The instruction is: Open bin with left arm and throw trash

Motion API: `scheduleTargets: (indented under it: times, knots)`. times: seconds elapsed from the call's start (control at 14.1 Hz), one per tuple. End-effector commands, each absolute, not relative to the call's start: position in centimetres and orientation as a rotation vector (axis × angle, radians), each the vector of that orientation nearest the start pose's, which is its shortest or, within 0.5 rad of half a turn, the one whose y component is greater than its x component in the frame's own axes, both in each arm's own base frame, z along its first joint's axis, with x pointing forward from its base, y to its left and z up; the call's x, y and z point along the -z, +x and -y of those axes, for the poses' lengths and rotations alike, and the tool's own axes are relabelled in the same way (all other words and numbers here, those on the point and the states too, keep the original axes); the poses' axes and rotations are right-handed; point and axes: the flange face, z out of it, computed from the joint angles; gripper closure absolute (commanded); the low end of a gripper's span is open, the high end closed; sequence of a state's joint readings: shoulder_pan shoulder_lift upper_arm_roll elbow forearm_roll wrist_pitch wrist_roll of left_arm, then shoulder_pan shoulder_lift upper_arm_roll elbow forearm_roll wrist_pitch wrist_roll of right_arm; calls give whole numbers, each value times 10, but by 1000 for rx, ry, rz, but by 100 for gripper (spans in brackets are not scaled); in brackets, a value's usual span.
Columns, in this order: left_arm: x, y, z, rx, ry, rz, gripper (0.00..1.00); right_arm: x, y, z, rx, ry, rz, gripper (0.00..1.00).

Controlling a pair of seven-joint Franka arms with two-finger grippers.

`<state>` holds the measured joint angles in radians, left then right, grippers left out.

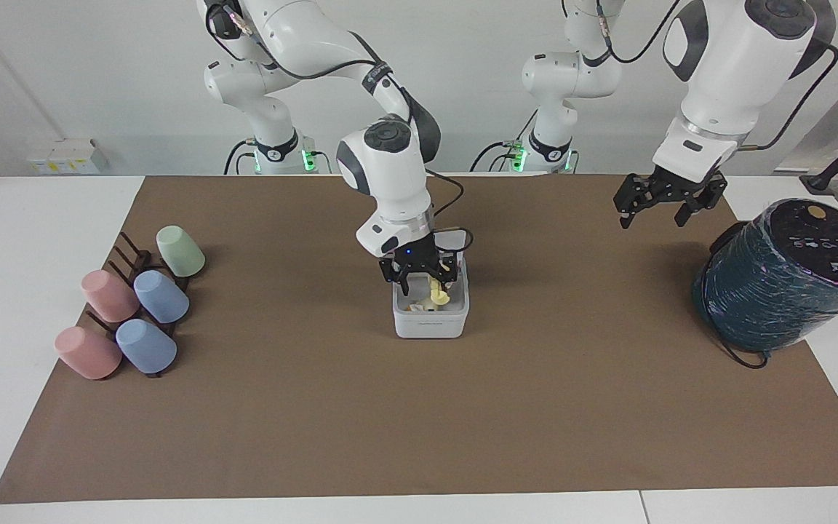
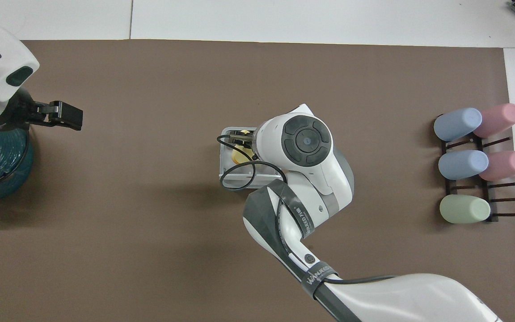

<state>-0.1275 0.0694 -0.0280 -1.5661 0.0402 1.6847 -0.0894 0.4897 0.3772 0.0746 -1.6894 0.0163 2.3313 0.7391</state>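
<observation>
At the middle of the brown mat (image 1: 419, 407), in the centre of the facing view, stands the bin (image 1: 431, 320), a small white box with its top open. Inside it lie the trash pieces: a pale yellow slab (image 1: 437, 294) on top, with a cream bit and an orange bit showing low at the wall nearest the camera. Right over the bin hangs the right gripper (image 1: 421, 271), its fingers spread apart and gripping nothing; the yellow slab sits just under them, inside the box. In the overhead view the arm's wrist covers the upper right part of the bin (image 2: 227, 156), and of the trash only the yellow slab (image 2: 240, 152) shows past it. Up at the upper right of the facing view the left gripper (image 1: 652, 213) hangs in the air with fingers apart and empty, over the mat beside the dark teal cylinder (image 1: 783, 276). At the left of that view five pastel cups (image 1: 135, 306) lie on a dark rack (image 1: 128, 258), well apart from the bin.
</observation>
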Motion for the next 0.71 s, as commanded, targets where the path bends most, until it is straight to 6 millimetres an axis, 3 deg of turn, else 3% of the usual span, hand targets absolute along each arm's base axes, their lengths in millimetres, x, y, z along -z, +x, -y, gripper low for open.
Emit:
scheduleTargets:
  times: [0.0,0.5,0.57,0.64]
  knots:
    - [-600,566,84,122,-3114,-118,0,-417,582,-352,276,-2931,-307,0]
    - [-600,565,85,113,-3146,-97,0,-418,581,-351,276,-2930,-310,0]
    - [-600,565,84,111,-3145,-94,0,-425,584,-342,287,-2928,-320,0]
    - [-598,565,84,107,-3154,-91,0,-436,590,-320,298,-2930,-340,0]
